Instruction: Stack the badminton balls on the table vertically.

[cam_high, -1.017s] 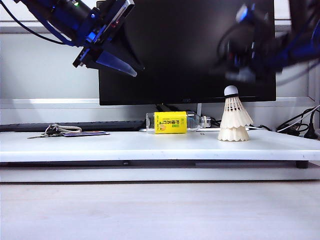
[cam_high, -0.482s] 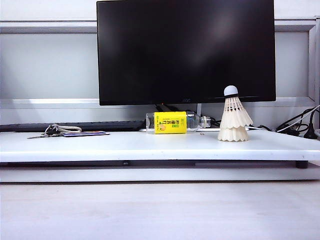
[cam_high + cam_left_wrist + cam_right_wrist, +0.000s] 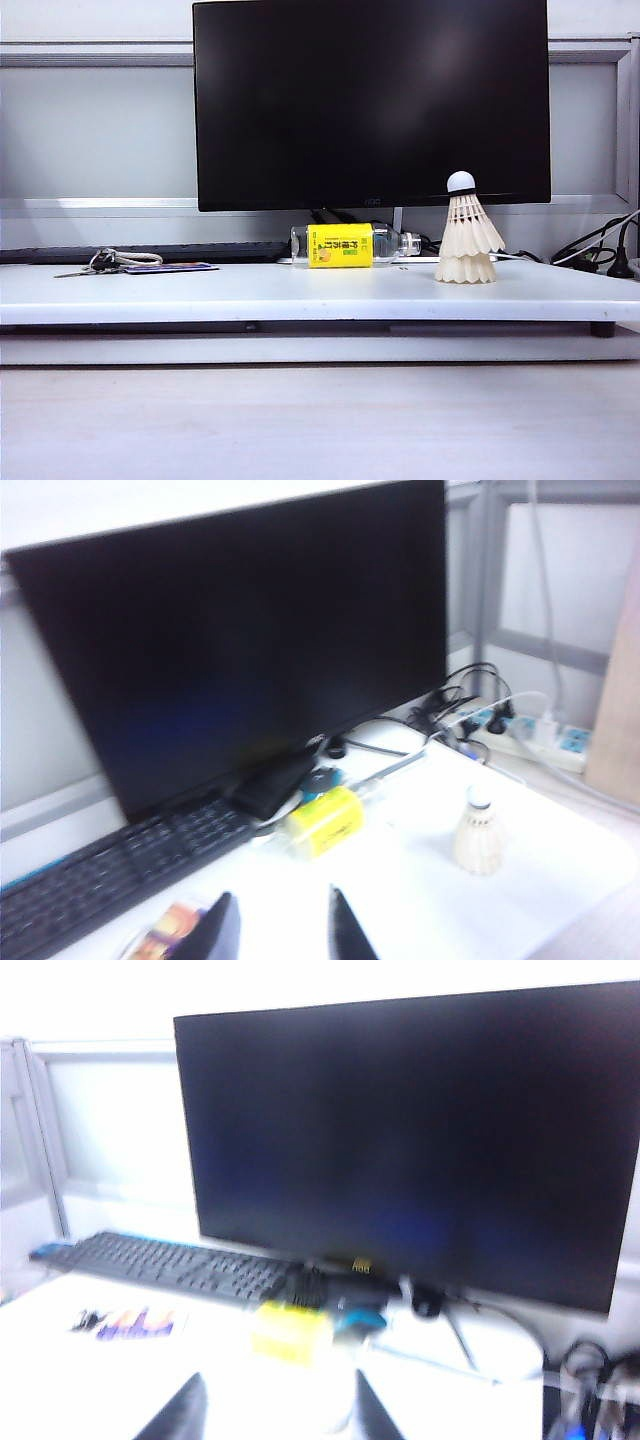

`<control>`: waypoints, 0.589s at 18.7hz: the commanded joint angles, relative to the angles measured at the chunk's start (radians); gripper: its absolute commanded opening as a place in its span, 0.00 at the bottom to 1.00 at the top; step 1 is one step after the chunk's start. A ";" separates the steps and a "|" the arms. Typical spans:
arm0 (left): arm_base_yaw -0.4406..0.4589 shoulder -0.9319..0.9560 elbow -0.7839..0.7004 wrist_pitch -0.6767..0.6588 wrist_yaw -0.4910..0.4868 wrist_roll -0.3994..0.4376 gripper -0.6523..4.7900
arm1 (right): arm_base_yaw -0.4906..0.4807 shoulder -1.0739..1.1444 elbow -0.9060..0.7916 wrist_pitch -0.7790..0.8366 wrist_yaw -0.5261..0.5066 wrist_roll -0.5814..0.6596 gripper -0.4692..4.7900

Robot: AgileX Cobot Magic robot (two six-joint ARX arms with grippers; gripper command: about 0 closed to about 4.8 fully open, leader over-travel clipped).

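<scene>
The two badminton balls stand nested as one upright stack on the table (image 3: 250, 292), at its right. The upper one (image 3: 463, 212) has its cork tip up, and the lower one (image 3: 466, 268) shows only its skirt. The left wrist view shows the same stack (image 3: 478, 835) well ahead of my left gripper (image 3: 282, 932), which is mostly shut with nothing between its fingers. My right gripper (image 3: 278, 1412) is partly open, over the washed-out white tabletop. Neither arm appears in the exterior view.
A yellow-labelled clear bottle (image 3: 345, 245) lies on its side left of the stack. Behind stand a large black monitor (image 3: 370, 100) and a keyboard (image 3: 120, 865). Keys and a card (image 3: 135, 264) lie at the table's left, and cables (image 3: 595, 255) at its right.
A second ago both arms hung at the top of the exterior view. They have since left that view. The stack and the bottle have not moved.
</scene>
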 commanded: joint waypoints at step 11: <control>0.000 -0.544 -0.400 -0.074 -0.150 -0.159 0.35 | 0.000 -0.345 -0.138 -0.316 0.003 0.061 0.34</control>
